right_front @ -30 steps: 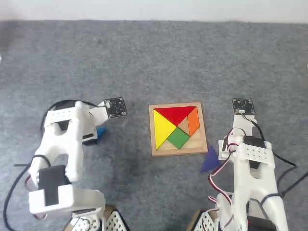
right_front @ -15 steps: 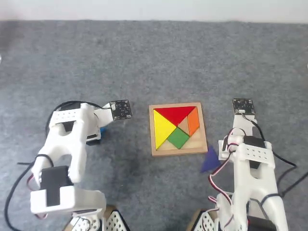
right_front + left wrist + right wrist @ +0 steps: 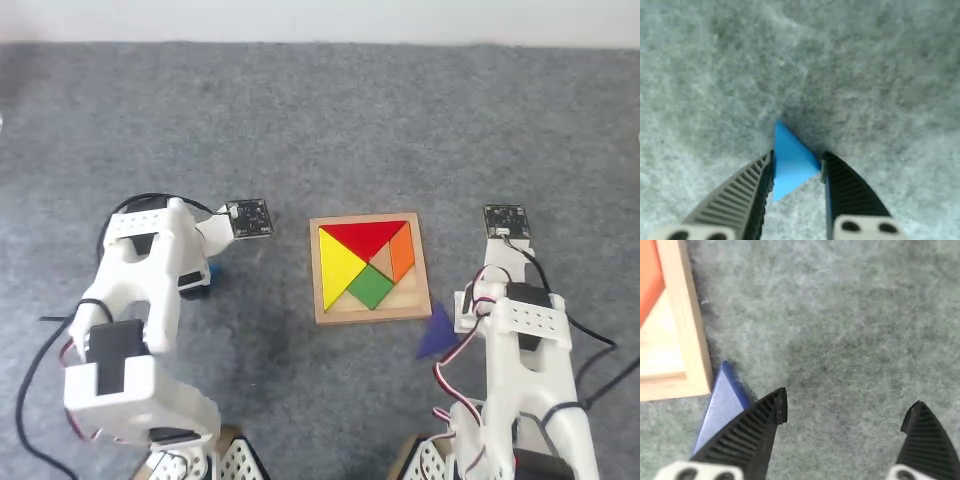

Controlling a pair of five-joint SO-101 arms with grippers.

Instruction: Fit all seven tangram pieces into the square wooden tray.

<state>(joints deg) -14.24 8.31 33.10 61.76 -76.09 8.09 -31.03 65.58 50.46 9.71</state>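
The square wooden tray (image 3: 322, 305) lies mid-table and holds a red triangle (image 3: 365, 238), a yellow triangle (image 3: 337, 265), a green square (image 3: 371, 287) and an orange parallelogram (image 3: 402, 252). My left gripper (image 3: 797, 156) is shut on a light blue triangle (image 3: 790, 162), low over the carpet left of the tray. A sliver of that triangle (image 3: 210, 271) peeks out from under the left arm. My right gripper (image 3: 850, 400) stands open over bare carpet. A dark blue triangle (image 3: 722, 402) lies beside one finger at the tray's corner (image 3: 687, 325), and in the high view this dark blue triangle (image 3: 437, 333) lies right of the tray.
Grey carpet covers the whole table. Bare wood (image 3: 385, 305) shows along the tray's near edge and between the pieces. The right arm's body (image 3: 520, 340) stands just right of the dark blue triangle. Open carpet stretches beyond the tray.
The left arm has swung a little to the right, toward the tray, and closed its gripper on the light blue triangle. The right arm has kept still.
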